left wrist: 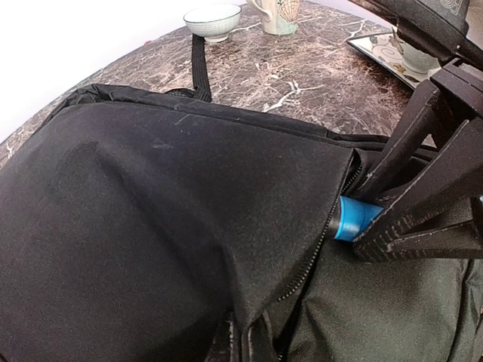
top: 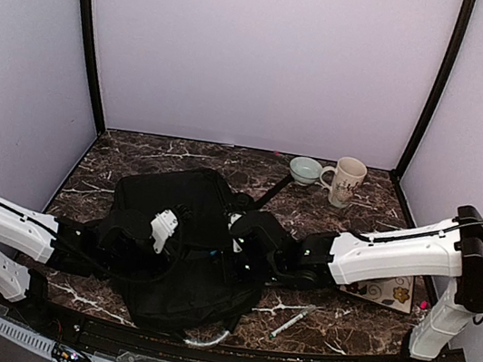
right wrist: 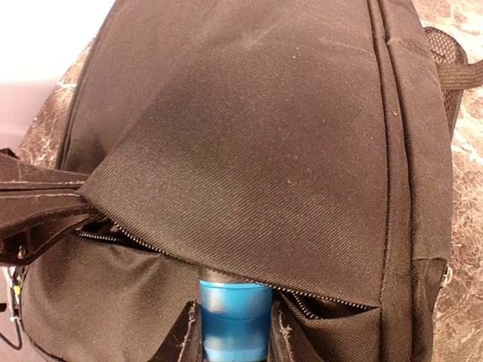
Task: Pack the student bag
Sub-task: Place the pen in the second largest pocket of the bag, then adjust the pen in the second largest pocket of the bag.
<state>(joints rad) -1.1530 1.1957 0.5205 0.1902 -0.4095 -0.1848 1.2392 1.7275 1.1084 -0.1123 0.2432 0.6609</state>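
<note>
The student bag point(top: 177, 267), black and soft, lies flat in the middle of the marble table. My left gripper point(left wrist: 253, 335) is shut on the edge of the bag's flap point(left wrist: 151, 211) and holds it lifted off the zip opening. My right gripper point(right wrist: 235, 335) is shut on a blue cylinder point(right wrist: 234, 313). The cylinder's dark tip sits just under the zipper edge of the flap point(right wrist: 264, 136). In the left wrist view the blue cylinder point(left wrist: 356, 219) pokes into the opening between the right fingers point(left wrist: 423, 204). From above, both grippers point(top: 175, 226) point(top: 242, 236) meet over the bag.
A pale bowl point(top: 305, 169) and a patterned mug point(top: 345, 180) stand at the back right. A flower-patterned flat item point(top: 385, 291) lies under the right arm. A pen point(top: 293, 322) lies near the front edge. The bag's strap point(top: 272, 190) runs toward the bowl.
</note>
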